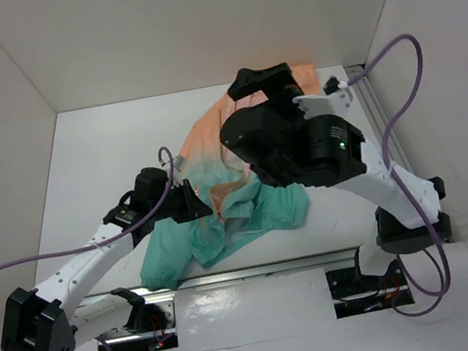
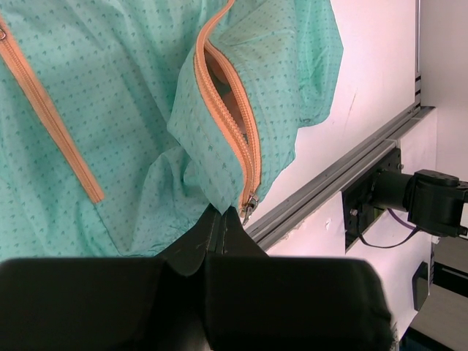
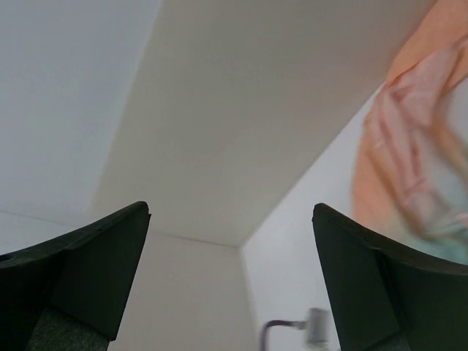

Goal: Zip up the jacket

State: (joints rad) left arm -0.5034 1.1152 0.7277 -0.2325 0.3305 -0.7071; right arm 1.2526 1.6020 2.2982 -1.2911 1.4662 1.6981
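Note:
The jacket [image 1: 253, 212] lies crumpled mid-table, peach at the back and teal toward me. My left gripper [image 2: 221, 213] is shut on the teal hem corner right beside the metal zipper slider [image 2: 250, 204], which sits at the bottom of the orange front zipper [image 2: 228, 121]; the teeth above it gape apart. An orange pocket zip [image 2: 51, 117] runs diagonally at the left. From above, the left gripper [image 1: 194, 204] sits near the jacket's middle, at the front zipper. My right gripper [image 3: 230, 208] is open and holds nothing, raised over the peach part [image 3: 417, 139] and facing the back wall; from above the right gripper [image 1: 262, 79] hides part of the jacket.
An aluminium rail [image 1: 267, 270] runs along the near table edge, also seen close to the hem as the rail [image 2: 336, 179]. White walls enclose the table on three sides. Purple cables [image 1: 400, 96] loop off both arms. The right arm's base [image 1: 413, 227] stands at the near right.

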